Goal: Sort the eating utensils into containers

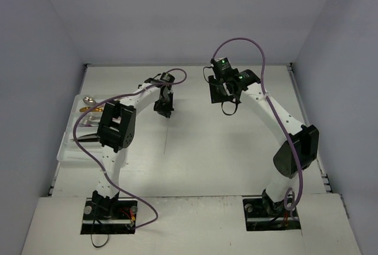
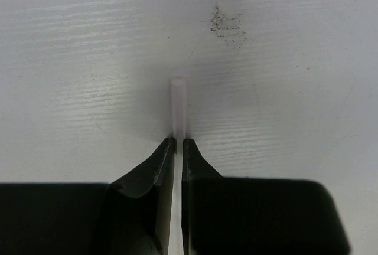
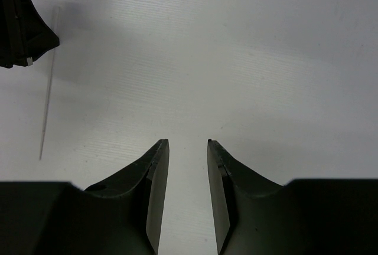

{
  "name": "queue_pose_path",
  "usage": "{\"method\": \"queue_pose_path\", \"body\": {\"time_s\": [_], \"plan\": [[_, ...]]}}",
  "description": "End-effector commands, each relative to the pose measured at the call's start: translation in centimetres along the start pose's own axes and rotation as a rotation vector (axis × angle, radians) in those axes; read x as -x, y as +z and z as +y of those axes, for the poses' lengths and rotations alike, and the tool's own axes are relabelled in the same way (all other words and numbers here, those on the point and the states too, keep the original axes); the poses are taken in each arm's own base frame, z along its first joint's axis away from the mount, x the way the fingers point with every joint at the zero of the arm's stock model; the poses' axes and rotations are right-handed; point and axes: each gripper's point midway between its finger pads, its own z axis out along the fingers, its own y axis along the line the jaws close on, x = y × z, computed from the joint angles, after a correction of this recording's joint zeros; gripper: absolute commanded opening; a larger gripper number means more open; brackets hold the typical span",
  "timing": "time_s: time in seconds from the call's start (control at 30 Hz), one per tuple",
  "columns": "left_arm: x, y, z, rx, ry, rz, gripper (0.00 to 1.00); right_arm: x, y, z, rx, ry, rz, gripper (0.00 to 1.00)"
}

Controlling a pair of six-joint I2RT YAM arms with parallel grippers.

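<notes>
Overhead; both wrist cameras near table (image 1: 201, 149)

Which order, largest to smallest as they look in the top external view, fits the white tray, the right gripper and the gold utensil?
1. white tray
2. right gripper
3. gold utensil, partly hidden by the left arm

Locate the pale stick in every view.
Top external: not discernible at the left end effector.
Left wrist: pale stick at centre, clamped.
Right wrist: thin line near the left edge, probably the same stick.
Shared landmark: the left end effector, top-left in the right wrist view.
</notes>
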Motion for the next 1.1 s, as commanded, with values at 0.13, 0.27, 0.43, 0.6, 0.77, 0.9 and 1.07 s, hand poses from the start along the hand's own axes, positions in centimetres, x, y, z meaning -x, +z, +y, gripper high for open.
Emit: {"method": "queue_pose_path", "body": {"time_s": [0.13,0.27,0.43,0.6,0.77,0.9,1.07], "plan": [[2.1,-5.8,-3.8,-0.091,0.167,-0.11,0.0,1.2,-1.1,0.0,0.021,-0.007,-0.042,0.28],[3.7,-9.3,-5.2,-0.146,0.232,-0.196,0.0,1.4,-0.6,0.2,0.027,-0.022,-0.035,0.26],[4.2,-12.0,-5.6,-0.171,0.287,-0.25,0.0,1.3,0.0,0.3,0.027,-0.035,-0.027,0.25],[4.2,-14.3,-5.1,-0.161,0.361,-0.301,0.0,1.3,0.5,0.3,0.027,-0.044,-0.024,0.24],[3.2,-19.0,-4.2,-0.176,0.579,-0.411,0.0,1.4,0.8,-0.5,0.005,-0.033,-0.023,0.23],[0.3,-21.6,-3.2,-0.215,0.84,-0.482,0.0,1.8,1.0,-1.5,-0.011,-0.01,-0.03,0.23],[-4.9,-26.9,-2.1,-0.303,1.195,-0.638,0.0,2.3,1.5,-1.9,0.001,0.008,-0.03,0.25]]}}
